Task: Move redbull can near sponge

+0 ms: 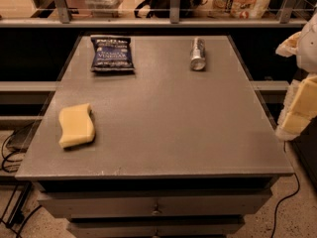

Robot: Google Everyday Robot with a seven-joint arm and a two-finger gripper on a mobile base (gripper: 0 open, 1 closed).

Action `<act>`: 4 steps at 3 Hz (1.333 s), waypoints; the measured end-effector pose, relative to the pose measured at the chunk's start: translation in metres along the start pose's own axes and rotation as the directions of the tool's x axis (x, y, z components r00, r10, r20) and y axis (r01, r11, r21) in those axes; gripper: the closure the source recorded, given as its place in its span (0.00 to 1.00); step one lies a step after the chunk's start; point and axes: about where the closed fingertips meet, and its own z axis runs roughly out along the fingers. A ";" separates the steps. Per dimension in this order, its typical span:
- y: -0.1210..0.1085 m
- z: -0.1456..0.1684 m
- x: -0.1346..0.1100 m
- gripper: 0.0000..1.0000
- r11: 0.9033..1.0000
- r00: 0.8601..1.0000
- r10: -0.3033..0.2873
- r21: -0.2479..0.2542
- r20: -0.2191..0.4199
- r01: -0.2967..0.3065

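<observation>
Gripper: I see the gripper [286, 90] off the right edge of the worktop [173, 133], about level with the middle of that edge, and not over the surface.
Jaws: they stand apart with dark background showing in the gap, and I see nothing held between them.
Redbull can: the redbull can [198, 53] is close to the far edge, right of the middle and short of the far-right corner. It looks to me to lie on its side, lengthwise from far edge to near edge, with a round end facing the near edge.
Sponge: the sponge [76, 125] lies flat by the left edge, closer to the near-left corner than to the far-left one.
Can and sponge: well apart, with bare worktop between them.
Chip bag: a dark blue chip bag [112, 53] lies flat by the far-left corner, left of the can and apart from it.
Below the worktop: drawer fronts [156, 207] under the near edge.
</observation>
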 end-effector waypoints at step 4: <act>-0.028 0.012 -0.009 0.00 0.987 0.977 0.130 0.075 0.167 -0.145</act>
